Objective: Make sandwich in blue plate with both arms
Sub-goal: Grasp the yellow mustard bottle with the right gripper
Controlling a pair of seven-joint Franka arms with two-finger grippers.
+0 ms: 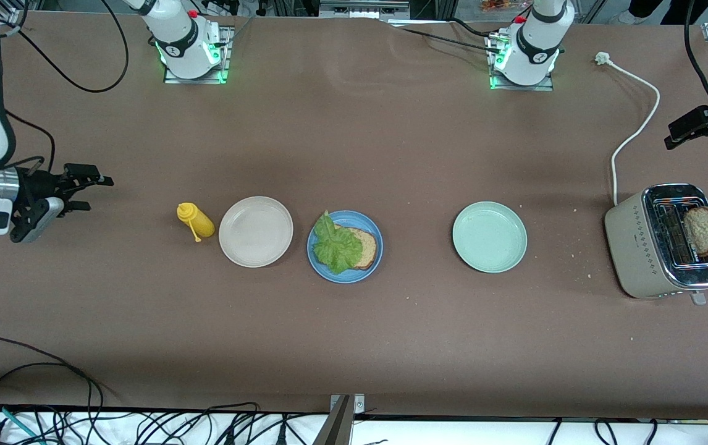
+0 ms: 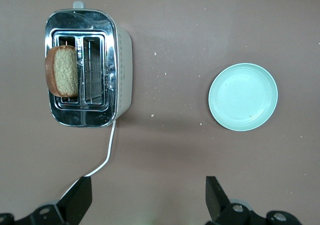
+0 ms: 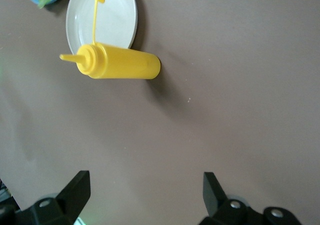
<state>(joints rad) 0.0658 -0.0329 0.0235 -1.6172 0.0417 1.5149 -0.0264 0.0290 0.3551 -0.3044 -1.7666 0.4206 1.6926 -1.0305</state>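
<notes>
The blue plate [image 1: 363,274] sits mid-table with a brown bread slice [image 1: 367,248] on it and a crinkled green lettuce leaf [image 1: 335,247] lying on the slice. A second bread slice [image 1: 704,230] stands in the toaster [image 1: 635,247] at the left arm's end; the left wrist view also shows it [image 2: 62,71]. My left gripper [image 1: 675,137] is open and empty, up over the table beside the toaster [image 2: 120,60]. My right gripper [image 1: 96,193] is open and empty, up over the table at the right arm's end, beside the yellow bottle [image 3: 117,61].
A yellow squeeze bottle [image 1: 195,220] lies beside a beige plate [image 1: 256,231] toward the right arm's end. A pale mint-green plate [image 1: 489,237] sits between the blue plate and the toaster. The toaster's white cord [image 1: 635,130] runs toward the left arm's base.
</notes>
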